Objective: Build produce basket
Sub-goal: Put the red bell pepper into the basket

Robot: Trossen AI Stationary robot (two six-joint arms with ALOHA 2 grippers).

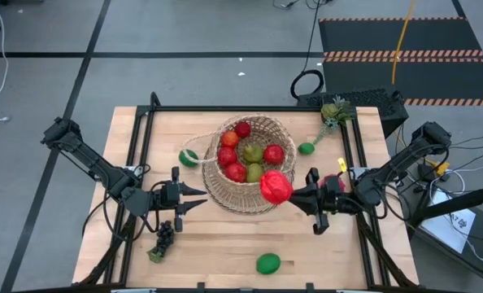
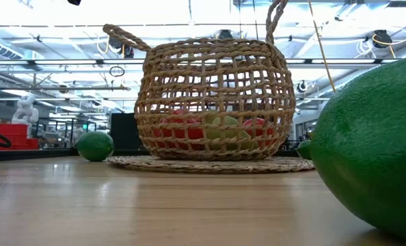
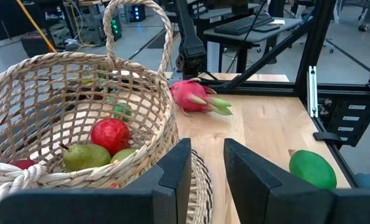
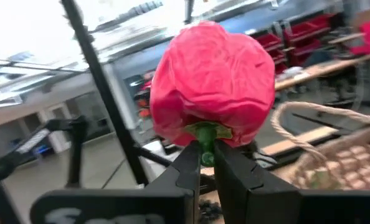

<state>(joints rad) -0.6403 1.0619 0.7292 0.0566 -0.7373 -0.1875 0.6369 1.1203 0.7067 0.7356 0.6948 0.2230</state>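
Two dark arms reach over the wooden worktop (image 1: pixel 225 244), one from each side. The right pincer (image 1: pixel 293 195) is clenched on the green stem of a red pepper (image 1: pixel 276 187) and holds it up in the air, right over the near right rim of the basket (image 1: pixel 262 130). The basket sits in the middle of the worktop, and inside it are red round fruits (image 1: pixel 273 154) and green pears (image 1: pixel 254 153). The left pincer (image 1: pixel 199 198) is released, with its two fingers apart and nothing between them, just beside the basket's left wall. A bunch of dark grapes (image 1: pixel 165 236) lies near the front left edge, close under the left arm. One lime (image 1: pixel 267 263) lies near the front edge with lots of bare wood around it. Another lime (image 1: pixel 189 158) sits just left of the basket, and a third small lime (image 1: pixel 306 148) sits to its right. A pale green leafy fruit (image 1: pixel 332 111) lies at the far right corner. A pink dragon fruit (image 3: pixel 194 96) lies on the worktop to the right of the basket, under the right arm.
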